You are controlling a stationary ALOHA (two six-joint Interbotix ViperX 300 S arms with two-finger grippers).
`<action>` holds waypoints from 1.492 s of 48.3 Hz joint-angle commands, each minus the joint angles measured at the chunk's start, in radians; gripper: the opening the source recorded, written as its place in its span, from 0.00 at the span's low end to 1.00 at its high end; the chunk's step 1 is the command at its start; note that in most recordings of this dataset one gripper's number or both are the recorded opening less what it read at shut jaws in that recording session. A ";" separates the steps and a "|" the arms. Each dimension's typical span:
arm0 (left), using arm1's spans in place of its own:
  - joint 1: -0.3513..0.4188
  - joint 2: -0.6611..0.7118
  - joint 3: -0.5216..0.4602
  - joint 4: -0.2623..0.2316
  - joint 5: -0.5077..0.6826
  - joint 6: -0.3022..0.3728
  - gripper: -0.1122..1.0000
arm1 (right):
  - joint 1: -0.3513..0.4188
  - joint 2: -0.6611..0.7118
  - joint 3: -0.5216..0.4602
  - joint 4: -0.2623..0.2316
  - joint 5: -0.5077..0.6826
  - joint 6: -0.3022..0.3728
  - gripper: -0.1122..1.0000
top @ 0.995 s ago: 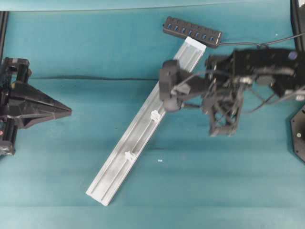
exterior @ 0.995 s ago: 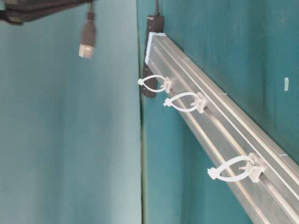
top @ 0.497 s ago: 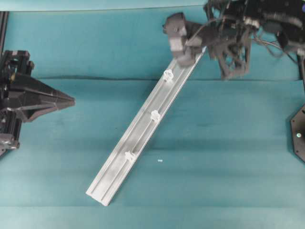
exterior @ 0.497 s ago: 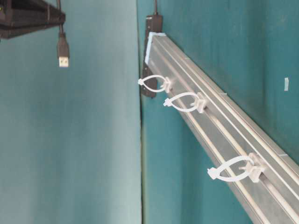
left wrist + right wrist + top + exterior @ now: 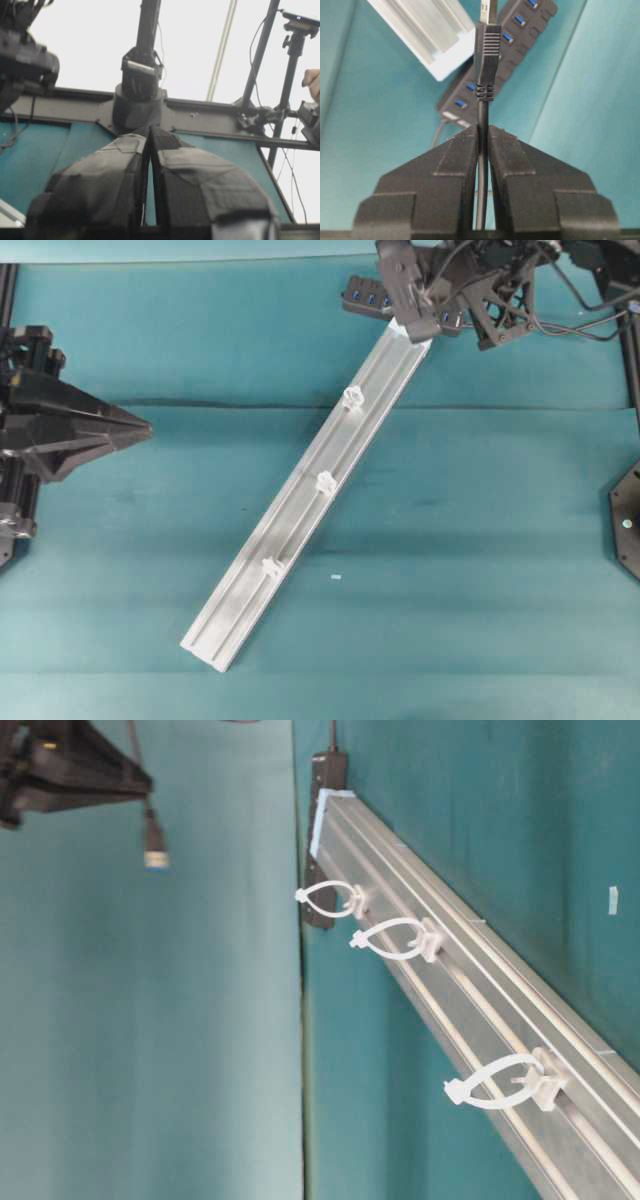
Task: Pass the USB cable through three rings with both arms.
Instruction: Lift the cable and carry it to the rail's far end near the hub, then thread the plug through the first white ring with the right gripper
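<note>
My right gripper is shut on the USB cable just behind its dark plug, which points out past the fingertips. In the overhead view this gripper hovers over the far end of the silver rail. The table-level view shows the plug hanging in the air, to the left of the rail. The three rings stand along the rail with nothing through them. At the left edge my left gripper is shut and empty, its tips touching.
The black multi-port hub with blue sockets lies at the rail's far end, partly under my right arm, and shows behind the plug as the hub. The teal cloth covers the table. A small white scrap lies right of the rail.
My right arm has carried the cable from over the rail's upper part up to its far end, uncovering the ring nearest that end. The left gripper has barely shifted.
</note>
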 commanded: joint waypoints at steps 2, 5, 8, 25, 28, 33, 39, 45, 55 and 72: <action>0.008 0.015 -0.028 0.002 -0.005 0.000 0.20 | -0.006 0.021 0.034 -0.003 -0.080 -0.044 0.21; 0.009 0.032 -0.028 0.002 -0.005 0.000 0.20 | -0.009 0.031 0.057 -0.003 -0.130 -0.057 0.21; 0.009 0.043 -0.029 0.002 -0.003 0.000 0.20 | -0.009 0.034 0.081 -0.003 -0.181 -0.067 0.21; 0.011 0.132 -0.054 0.002 -0.003 -0.003 0.21 | 0.005 0.044 0.181 -0.002 -0.356 -0.189 0.21; 0.009 0.141 -0.060 0.002 -0.003 -0.002 0.21 | 0.005 0.049 0.190 -0.002 -0.383 -0.207 0.21; 0.012 0.164 -0.075 0.002 0.006 0.008 0.22 | 0.003 0.057 0.198 0.000 -0.419 -0.213 0.21; 0.026 0.202 -0.098 0.002 0.074 -0.005 0.32 | 0.002 0.063 0.199 -0.002 -0.420 -0.215 0.21; 0.041 0.245 -0.126 0.002 0.150 -0.006 0.61 | -0.005 0.067 0.201 -0.002 -0.420 -0.215 0.21; 0.066 0.301 -0.163 0.002 0.202 -0.069 0.93 | 0.011 0.061 0.216 0.000 -0.425 -0.218 0.21; 0.083 0.301 -0.164 0.002 0.209 -0.114 0.87 | 0.011 0.038 0.316 0.029 -0.572 -0.218 0.21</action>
